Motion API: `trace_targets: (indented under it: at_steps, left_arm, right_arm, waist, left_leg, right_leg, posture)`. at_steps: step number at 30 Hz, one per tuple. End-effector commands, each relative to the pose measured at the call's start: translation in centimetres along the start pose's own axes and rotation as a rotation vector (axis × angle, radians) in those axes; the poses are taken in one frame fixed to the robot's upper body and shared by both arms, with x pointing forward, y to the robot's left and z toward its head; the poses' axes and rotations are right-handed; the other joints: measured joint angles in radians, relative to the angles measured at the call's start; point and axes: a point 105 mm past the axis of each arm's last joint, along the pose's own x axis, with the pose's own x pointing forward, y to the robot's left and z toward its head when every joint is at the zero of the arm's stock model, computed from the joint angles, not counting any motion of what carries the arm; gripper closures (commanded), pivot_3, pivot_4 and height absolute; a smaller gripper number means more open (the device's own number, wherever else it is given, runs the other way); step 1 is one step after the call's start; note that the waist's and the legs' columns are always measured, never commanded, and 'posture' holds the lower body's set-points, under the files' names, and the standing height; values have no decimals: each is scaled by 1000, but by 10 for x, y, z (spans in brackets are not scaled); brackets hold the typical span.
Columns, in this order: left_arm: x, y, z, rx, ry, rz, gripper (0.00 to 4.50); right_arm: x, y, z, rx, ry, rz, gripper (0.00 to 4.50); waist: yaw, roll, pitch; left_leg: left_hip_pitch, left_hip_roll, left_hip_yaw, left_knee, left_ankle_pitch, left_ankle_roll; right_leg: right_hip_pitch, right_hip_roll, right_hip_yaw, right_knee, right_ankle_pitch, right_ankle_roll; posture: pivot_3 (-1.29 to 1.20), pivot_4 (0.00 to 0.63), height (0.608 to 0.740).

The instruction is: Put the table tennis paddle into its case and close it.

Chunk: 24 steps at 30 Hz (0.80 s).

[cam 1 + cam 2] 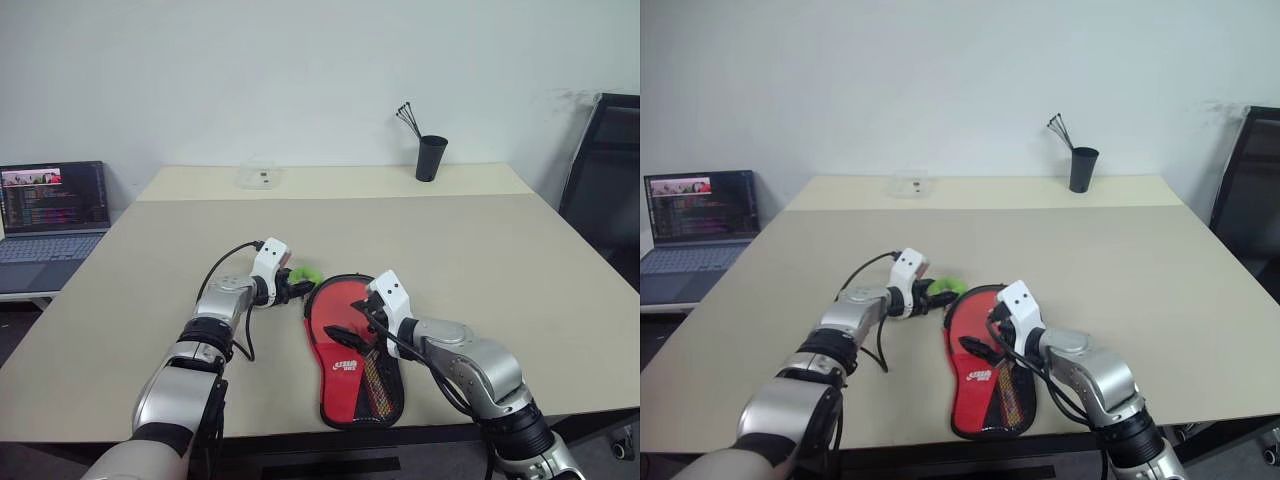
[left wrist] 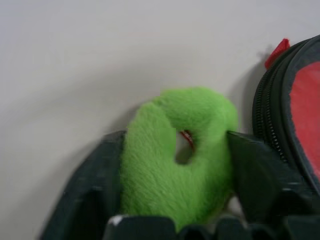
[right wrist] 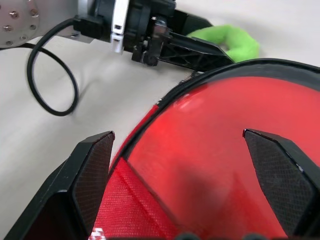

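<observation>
The case (image 1: pixel 358 385) lies near the table's front edge, red logo side and black mesh up, its round end unzipped. Inside that black zip rim shows the table tennis paddle's (image 3: pixel 215 145) glossy red face; its handle is hidden in the case. The case's fuzzy green pull tag (image 2: pixel 175 165) sits at the round end's left. My left gripper (image 1: pixel 298 284) is closing on it, a black finger (image 2: pixel 90 195) at each side. My right gripper (image 1: pixel 355 316) hovers open just over the red face, one finger (image 3: pixel 92 170) out past the zip rim.
On a side desk to the left stands an open laptop (image 1: pixel 55 205). A clear plastic box (image 1: pixel 260 178) and a black cup of sticks (image 1: pixel 431 157) stand at the table's far edge. A black chair (image 1: pixel 610 185) is at the right.
</observation>
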Motion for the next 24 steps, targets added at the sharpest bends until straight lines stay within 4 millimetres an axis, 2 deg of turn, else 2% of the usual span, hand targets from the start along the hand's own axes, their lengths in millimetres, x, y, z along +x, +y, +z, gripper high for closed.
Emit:
trace_targets:
  at_steps: [1, 5, 7, 10, 15, 20, 24]
  left_arm:
    - [-1, 1, 2, -4, -14, 10, 2683]
    - [1, -4, 2, -9, -22, -6, 4034]
    - [2, -6, 2, -7, -24, -13, 4372]
    - [3, -10, 3, 0, -27, -24, 4373]
    - [6, -5, 11, 78, -7, 4, 4373]
    - [12, 2, 37, 268, 0, 66, 4373]
    - [20, -3, 50, 457, 31, 92, 4373]
  right_arm:
    - [2, -1, 17, -52, -70, -35, 0]
    - [11, -6, 17, -99, -69, -76, 0]
    - [17, -10, 11, -102, -47, -95, 0]
    - [26, -17, -7, -83, 30, -134, 0]
    - [23, -23, -28, -73, 105, -160, 0]
    - [23, -21, -32, 16, 116, -172, 0]
    - [26, -12, -34, 35, 120, -163, 0]
  waist:
    - [0, 0, 0]
    - [-1, 0, 0]
    - [-1, 0, 0]
    - [0, 0, 0]
    - [0, -1, -1]
    - [1, -2, -1]
    - [1, -2, -1]
  left_leg:
    - [0, 0, 0, 0, 0, 0]
    - [3, 0, 0, 0, 0, 0]
    - [5, 0, 0, 0, 0, 0]
    - [5, 0, 1, 0, 0, 0]
    - [4, 0, 1, 0, 0, 0]
    - [8, 0, 0, 0, 0, 0]
    - [8, 0, 0, 0, 0, 0]
  right_leg:
    - [0, 0, 0, 0, 0, 0]
    - [1, 0, 0, 2, 0, 0]
    - [3, 0, 0, 2, 0, 0]
    - [3, 0, 1, 2, 0, 0]
    - [3, 0, 1, 1, 0, 0]
    - [6, 0, 0, 2, 0, 0]
    - [6, 0, 0, 1, 0, 0]
  posture:
    - [0, 150, 740]
    - [0, 150, 740]
    - [0, 150, 740]
    - [0, 150, 740]
    - [0, 150, 740]
    - [0, 150, 740]
    - [0, 150, 740]
